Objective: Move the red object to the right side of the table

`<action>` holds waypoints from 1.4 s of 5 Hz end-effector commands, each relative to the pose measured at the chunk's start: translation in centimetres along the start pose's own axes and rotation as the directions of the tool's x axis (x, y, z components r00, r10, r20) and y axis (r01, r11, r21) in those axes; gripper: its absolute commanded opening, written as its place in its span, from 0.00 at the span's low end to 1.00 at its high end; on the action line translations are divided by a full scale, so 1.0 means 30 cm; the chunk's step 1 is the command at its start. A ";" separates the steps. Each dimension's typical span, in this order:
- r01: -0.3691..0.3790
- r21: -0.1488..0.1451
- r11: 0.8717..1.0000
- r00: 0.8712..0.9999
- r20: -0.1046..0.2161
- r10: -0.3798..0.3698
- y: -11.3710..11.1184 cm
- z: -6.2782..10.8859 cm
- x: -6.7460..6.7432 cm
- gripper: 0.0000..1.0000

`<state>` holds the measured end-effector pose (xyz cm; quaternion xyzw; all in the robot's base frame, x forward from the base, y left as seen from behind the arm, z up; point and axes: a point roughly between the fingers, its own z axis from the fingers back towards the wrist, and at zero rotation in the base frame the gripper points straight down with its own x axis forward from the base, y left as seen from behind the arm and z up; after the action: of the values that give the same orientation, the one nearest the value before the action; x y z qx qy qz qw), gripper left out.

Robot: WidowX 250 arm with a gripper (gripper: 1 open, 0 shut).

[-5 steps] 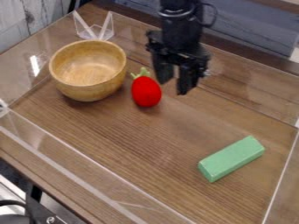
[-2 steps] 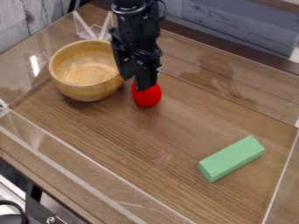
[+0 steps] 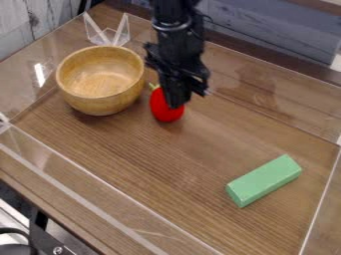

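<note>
Open dark wood-grain tabletop [image 3: 186,189] lies at 3 o'clock of the small red strawberry toy [image 3: 159,108]; the black gripper [image 3: 180,97] points down onto it, fingers together.

On the table [image 3: 147,174] a bowl [image 3: 100,80] stands at the back left. Close beside the bowl, on its right, lies a strawberry toy [image 3: 162,108]; whether the two touch I cannot tell. The gripper [image 3: 181,98] points down on the toy from above and hides its upper right part. A block [image 3: 264,180] lies flat at the front right, well apart from the toy and the bowl. Walls [image 3: 67,184] stand along the table's edges.
</note>
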<state>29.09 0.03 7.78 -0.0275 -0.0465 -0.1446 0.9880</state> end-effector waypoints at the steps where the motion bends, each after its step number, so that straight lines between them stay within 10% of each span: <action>1: 0.008 0.012 1.000 1.000 0.026 -0.008 -0.069 0.000 0.052 0.00; 2: 0.003 0.008 1.000 1.000 0.023 -0.003 -0.106 -0.025 0.079 0.00; 3: -0.027 0.004 1.000 1.000 0.017 0.027 -0.092 -0.007 0.061 1.00; 7: -0.203 0.048 0.978 0.978 0.050 0.201 0.180 0.040 -0.051 1.00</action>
<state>28.38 5.45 7.32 -0.0157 -0.0459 -0.0403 0.9980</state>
